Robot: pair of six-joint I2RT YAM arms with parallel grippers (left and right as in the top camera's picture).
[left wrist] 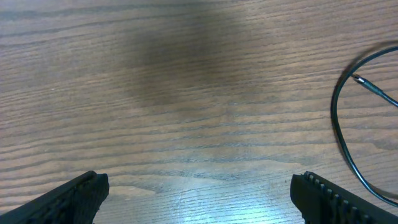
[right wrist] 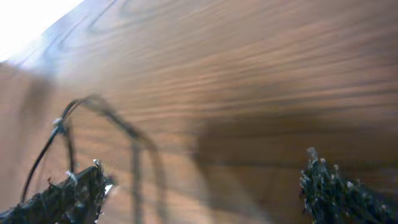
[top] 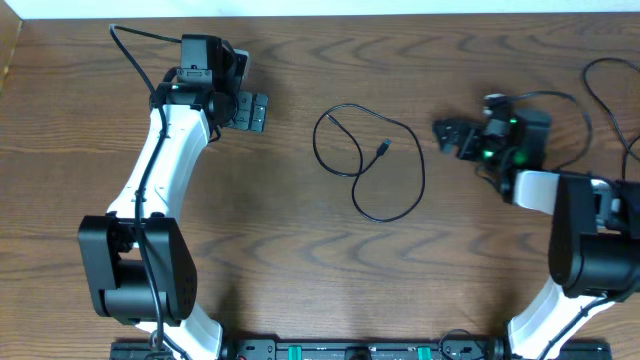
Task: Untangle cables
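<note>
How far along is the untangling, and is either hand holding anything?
Done: one black cable lies in the middle of the table in a loose loop, with no tight knot showing. In hand: nothing; the left hand and right hand are both open and empty, on either side of it. Left: the cable appears to cross itself once, so perhaps pull that crossing apart.

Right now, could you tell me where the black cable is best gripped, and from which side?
Probably the right-hand arc of the cable, taken from above by the right gripper, which is open and closest. There the cord lies flat on the table as a single strand, clear of the crossing and of the plug inside the loop.
</note>
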